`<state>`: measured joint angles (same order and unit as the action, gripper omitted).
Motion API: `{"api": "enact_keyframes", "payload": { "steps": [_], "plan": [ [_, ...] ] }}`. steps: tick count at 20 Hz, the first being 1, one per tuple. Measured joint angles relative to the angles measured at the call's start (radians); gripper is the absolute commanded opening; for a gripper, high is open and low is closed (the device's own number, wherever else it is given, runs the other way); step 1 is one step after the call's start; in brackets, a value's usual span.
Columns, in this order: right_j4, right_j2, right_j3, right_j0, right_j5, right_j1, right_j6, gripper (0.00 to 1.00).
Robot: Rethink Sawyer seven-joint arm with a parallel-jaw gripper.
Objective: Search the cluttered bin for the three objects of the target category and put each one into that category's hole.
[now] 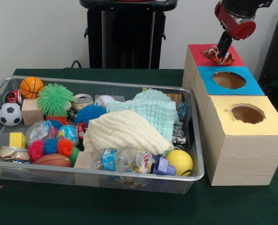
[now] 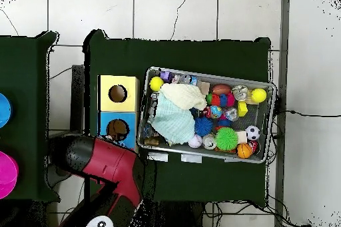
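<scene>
The silver wire-mesh bin [image 1: 106,175] fills the table's left and also shows in the overhead view [image 2: 264,121]. At the right stands a row of wooden boxes. My gripper [image 1: 222,50] hangs over the far box's red top [image 1: 198,54], shut on the orange tiger toy [image 1: 217,57], which sits right at the red hole and covers it. In the overhead view my red arm [image 2: 100,164] hides the red box and the gripper. No other plush animal shows in the bin; the tan one is hidden.
The blue-topped hole [image 1: 229,80] and the yellow-topped hole [image 1: 247,114] lie nearer the camera. The bin holds spiky rubber balls [image 1: 55,98], a folded cream cloth [image 1: 125,132] and mint cloth [image 1: 150,110], small sports balls, cans, blocks and a plastic bottle [image 1: 125,160].
</scene>
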<state>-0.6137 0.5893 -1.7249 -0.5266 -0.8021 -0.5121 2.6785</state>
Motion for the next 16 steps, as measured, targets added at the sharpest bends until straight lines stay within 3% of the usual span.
{"api": "enact_keyframes", "payload": {
  "steps": [16],
  "plan": [
    [-0.016, 0.0, -0.109, -0.025, 0.01, -0.046, 0.0, 0.0]
  ]
}}
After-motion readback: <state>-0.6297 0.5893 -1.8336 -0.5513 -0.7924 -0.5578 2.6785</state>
